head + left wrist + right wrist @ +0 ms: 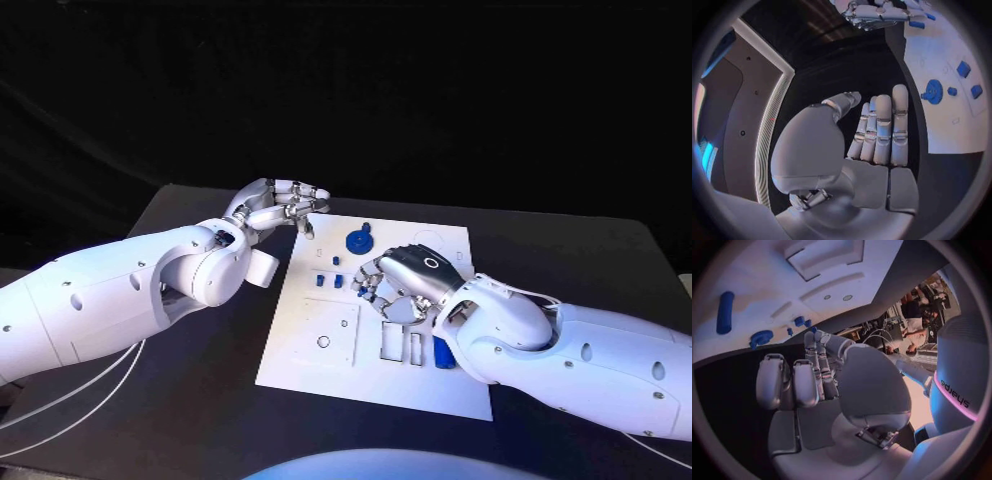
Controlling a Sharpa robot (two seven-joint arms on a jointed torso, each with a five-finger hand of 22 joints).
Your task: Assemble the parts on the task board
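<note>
The white task board lies mid-table. On its far part lies a blue gear, with small blue parts nearer. A long blue part lies by the right forearm. My left hand hovers off the board's far left corner, fingers straight and side by side, holding nothing. My right hand hangs over the board's middle. Two of its fingers are folded; the others and the thumb reach towards small blue parts. Whether they pinch one is hidden.
Rectangular recesses sit in the board's near right part, beside the right forearm. Bare black table surrounds the board on all sides. A white tag sticks out from the left wrist.
</note>
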